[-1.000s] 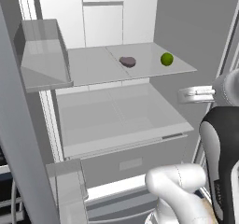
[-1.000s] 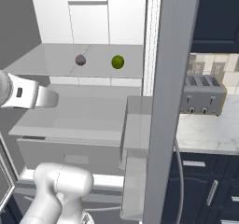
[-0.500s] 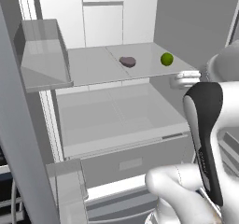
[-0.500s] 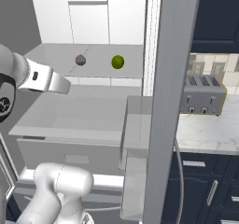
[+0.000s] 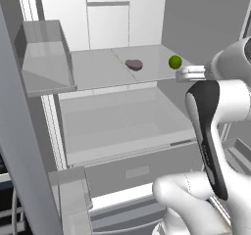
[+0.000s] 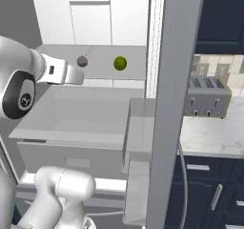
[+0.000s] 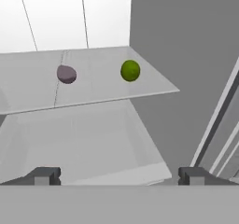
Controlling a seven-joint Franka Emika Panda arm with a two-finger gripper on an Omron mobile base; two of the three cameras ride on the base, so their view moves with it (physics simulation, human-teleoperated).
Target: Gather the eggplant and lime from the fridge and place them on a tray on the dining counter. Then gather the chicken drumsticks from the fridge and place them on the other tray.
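The fridge stands open, and the eggplant (image 5: 134, 64) and the lime (image 5: 175, 62) both lie on its glass shelf (image 5: 98, 70). The eggplant, a small purple lump, sits near the middle of the shelf, just past a seam in the glass. The lime rests apart from it, toward the shelf's right front corner and close to the fridge's grey side wall (image 5: 206, 28). Neither is touched by anything.

The gripper (image 7: 119, 175) is released, its two dark fingertips (image 7: 44, 175) standing wide apart with nothing between them. In the hand view it hangs in front of the shelf, looking down at the lime (image 7: 130, 71) and the eggplant (image 7: 66, 73) across the shelf's front edge. In the left base view the white hand reaches in from the right, level with the shelf's front edge and just beside the lime.

Below the shelf lies a broad pale drawer (image 5: 122, 126) with a bare floor. A clear door bin (image 5: 44, 58) hangs at the left, level with the shelf. In the right base view the fridge's door edge (image 6: 174, 104) rises as a tall grey post between the shelf and a silver toaster (image 6: 207, 98) on the marble counter (image 6: 209, 137), above dark blue cabinets (image 6: 214, 190).
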